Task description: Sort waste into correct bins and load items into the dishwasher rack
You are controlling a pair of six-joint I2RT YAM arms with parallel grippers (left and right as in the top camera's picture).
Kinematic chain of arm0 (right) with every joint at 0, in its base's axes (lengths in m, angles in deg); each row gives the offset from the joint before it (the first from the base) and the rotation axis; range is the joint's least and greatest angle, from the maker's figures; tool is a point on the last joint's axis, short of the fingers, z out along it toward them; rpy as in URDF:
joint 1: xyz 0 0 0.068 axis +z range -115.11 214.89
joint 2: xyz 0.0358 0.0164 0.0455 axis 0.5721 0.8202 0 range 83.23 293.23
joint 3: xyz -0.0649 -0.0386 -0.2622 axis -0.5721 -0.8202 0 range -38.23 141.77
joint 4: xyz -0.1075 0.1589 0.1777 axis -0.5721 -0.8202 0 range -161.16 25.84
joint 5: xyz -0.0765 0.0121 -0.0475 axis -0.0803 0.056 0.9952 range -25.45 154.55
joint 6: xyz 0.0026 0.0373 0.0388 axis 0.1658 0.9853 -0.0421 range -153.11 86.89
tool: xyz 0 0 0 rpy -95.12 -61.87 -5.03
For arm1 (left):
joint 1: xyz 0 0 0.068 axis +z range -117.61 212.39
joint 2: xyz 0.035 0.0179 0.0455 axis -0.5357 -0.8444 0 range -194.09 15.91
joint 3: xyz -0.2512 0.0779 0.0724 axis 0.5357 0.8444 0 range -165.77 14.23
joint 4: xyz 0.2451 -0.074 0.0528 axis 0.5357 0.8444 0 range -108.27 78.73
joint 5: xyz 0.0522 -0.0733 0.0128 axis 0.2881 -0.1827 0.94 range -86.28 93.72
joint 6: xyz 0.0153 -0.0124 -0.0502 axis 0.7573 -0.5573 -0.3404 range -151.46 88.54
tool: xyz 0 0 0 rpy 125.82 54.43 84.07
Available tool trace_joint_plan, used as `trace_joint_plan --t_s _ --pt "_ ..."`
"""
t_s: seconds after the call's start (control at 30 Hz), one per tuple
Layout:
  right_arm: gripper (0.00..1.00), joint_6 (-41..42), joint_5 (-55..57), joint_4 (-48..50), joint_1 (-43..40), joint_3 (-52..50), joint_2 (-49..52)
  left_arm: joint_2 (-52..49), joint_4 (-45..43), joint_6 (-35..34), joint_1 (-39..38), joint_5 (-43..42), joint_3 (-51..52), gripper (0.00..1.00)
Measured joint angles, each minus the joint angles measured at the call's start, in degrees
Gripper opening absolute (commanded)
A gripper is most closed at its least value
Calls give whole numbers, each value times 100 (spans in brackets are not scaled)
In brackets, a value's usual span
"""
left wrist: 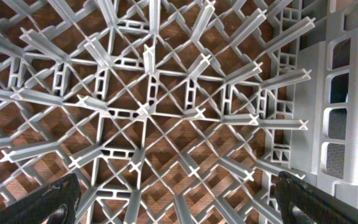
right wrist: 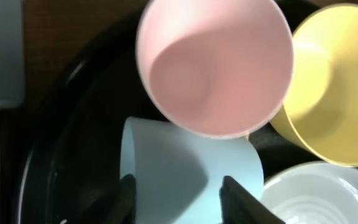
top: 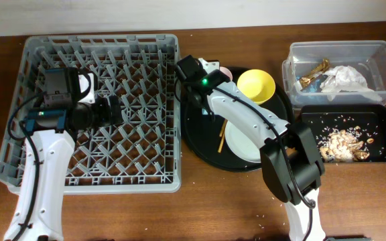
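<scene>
light-blue cup [right wrist: 188, 171] below right gripper [right wrist: 179, 190], left gripper [left wrist: 179, 198] spread, no writing legible

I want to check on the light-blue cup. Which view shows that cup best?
The right wrist view: the light-blue cup fills the lower centre, lying beyond the right gripper's fingertips, under the pink cup. Overhead, the right arm hides it. The left wrist view shows mostly the dishwasher rack, with part of the cup at the right edge.

- Grey dishwasher rack [top: 139, 60]: empty.
- Pink cup [right wrist: 213, 65], light-blue cup [right wrist: 188, 165], yellow bowl [top: 256, 86], grey plate [top: 241, 142], chopsticks [top: 221, 138]: clustered together.
- Clear tub [top: 340, 50]: napkins [top: 346, 77], wrappers [top: 311, 77].
- Black tray [top: 374, 120]: scraps [top: 340, 144].
</scene>
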State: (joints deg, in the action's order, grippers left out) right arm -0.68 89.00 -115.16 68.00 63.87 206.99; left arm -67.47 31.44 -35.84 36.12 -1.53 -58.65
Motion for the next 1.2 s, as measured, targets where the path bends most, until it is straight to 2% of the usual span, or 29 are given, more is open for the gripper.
trace_joint_plan --t_s 0.17,0.3,0.4,0.5,0.63,0.7,0.73,0.77,0.87,0.93,0.97,1.07,1.13,1.17,1.2 --pt "42 2 0 -551 0 0 0 0 0 0 0 -2 0 100" --pt "30 -72 15 -927 0 0 4 0 0 0 0 0 0 100" --pt "30 -98 264 -1526 0 98 7 0 2 0 0 0 0 100" --pt "31 -103 566 -2085 -33 643 -24 0 7 0 0 4 0 100" --pt "31 -402 568 -2262 -378 1370 -138 0 7 0 0 11 0 100" --pt "38 -468 409 -2374 -643 1668 -153 0 9 9 0 -103 0 100" --pt "52 -553 136 -2509 -807 1902 -170 0 -4 70 -17 -245 0 99" --pt "59 -693 -181 -2583 -1005 2184 -247 0 -26 170 -85 -507 0 99" --pt "65 -1263 -1394 -2813 -1993 2929 -977 -2 -186 448 -981 -997 0 95" --pt "66 -1493 -1967 -3132 -2643 3080 -1366 -2 -356 702 -1591 -953 0 95" --pt "66 -1576 -2149 -3279 -2977 3115 -1495 -2 -474 883 -2142 -859 0 95" --pt "66 -1749 -2514 -3458 -3220 3029 -1467 -24 -651 1211 -2848 -435 0 95" --pt "67 -1832 -2638 -3475 -3228 2992 -1410 -214 -1167 868 -3128 -258 -7 93" --pt "66 -1871 -2673 -3473 -3228 2992 -1403 -372 -1434 474 -3220 -216 -9 93" --pt "67 -1895 -2715 -3475 -3228 2990 -1403 -632 -1746 -197 -3327 -175 -11 93"
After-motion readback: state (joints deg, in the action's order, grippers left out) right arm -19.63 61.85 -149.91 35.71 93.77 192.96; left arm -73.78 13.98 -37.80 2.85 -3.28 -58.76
